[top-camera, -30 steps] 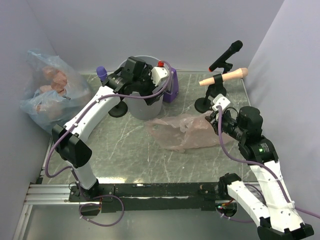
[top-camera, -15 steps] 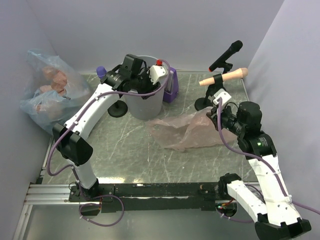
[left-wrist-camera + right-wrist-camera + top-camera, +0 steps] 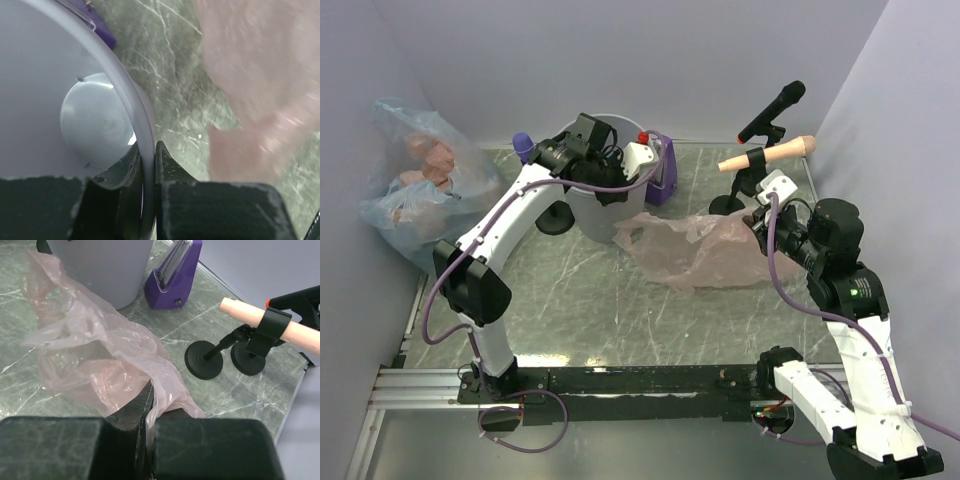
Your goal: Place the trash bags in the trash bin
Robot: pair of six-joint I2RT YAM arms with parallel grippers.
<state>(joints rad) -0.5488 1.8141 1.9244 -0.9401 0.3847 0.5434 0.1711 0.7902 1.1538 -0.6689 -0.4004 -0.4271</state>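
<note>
The grey trash bin (image 3: 606,216) stands at the back middle of the table. My left gripper (image 3: 612,172) is shut on its rim (image 3: 127,95), one finger inside the wall and one outside (image 3: 148,150). A crumpled pink trash bag (image 3: 695,250) lies to the right of the bin. My right gripper (image 3: 760,225) is shut on the bag's right end, and the film is pinched between the fingers (image 3: 151,395). The pink bag (image 3: 95,355) spreads toward the bin and shows blurred in the left wrist view (image 3: 260,75). A full blue trash bag (image 3: 415,185) sits at the far left wall.
A small purple box (image 3: 663,172) (image 3: 175,270) stands to the right of the bin. Two black stands hold a microphone (image 3: 775,108) and a tan handle (image 3: 770,153), their round bases (image 3: 203,360) just beyond the pink bag. A further black stand base (image 3: 552,220) sits left of the bin.
My left gripper has closed from open onto the bin's rim. My right gripper has risen and moved back and right, drawing the pink bag's end with it.
</note>
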